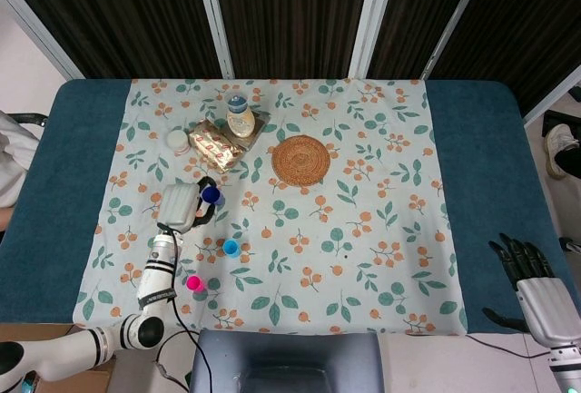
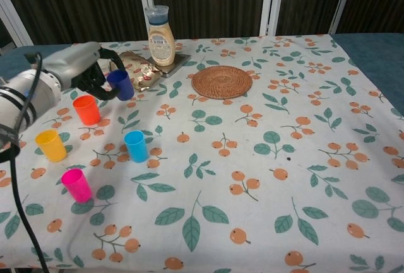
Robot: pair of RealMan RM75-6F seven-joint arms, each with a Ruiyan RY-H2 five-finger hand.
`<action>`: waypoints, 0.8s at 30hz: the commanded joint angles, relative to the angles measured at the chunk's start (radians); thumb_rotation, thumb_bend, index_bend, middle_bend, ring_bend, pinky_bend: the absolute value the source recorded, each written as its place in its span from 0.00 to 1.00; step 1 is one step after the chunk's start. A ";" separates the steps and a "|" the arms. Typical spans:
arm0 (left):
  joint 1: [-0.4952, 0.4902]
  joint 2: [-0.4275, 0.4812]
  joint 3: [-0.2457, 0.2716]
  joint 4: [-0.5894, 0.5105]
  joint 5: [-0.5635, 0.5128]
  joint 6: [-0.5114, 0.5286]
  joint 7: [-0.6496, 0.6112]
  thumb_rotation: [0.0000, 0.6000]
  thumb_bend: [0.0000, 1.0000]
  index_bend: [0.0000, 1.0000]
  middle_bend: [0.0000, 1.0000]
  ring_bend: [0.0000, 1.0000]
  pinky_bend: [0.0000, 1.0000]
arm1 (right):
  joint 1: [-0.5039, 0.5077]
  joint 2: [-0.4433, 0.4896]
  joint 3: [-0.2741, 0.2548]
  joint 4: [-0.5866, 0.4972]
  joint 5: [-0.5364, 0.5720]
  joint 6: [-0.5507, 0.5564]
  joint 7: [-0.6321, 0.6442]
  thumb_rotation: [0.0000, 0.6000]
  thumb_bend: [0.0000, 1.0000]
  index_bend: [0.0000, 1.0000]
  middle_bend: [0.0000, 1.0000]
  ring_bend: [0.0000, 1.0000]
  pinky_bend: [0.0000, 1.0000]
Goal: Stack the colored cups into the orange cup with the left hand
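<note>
Curtained lab, floral-clothed table (image 1: 381, 230)
</note>
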 commanded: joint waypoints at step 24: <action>0.055 0.083 0.056 0.050 -0.018 -0.027 -0.072 1.00 0.38 0.46 1.00 1.00 1.00 | -0.001 -0.004 0.003 -0.002 0.006 -0.001 -0.009 1.00 0.19 0.00 0.00 0.00 0.00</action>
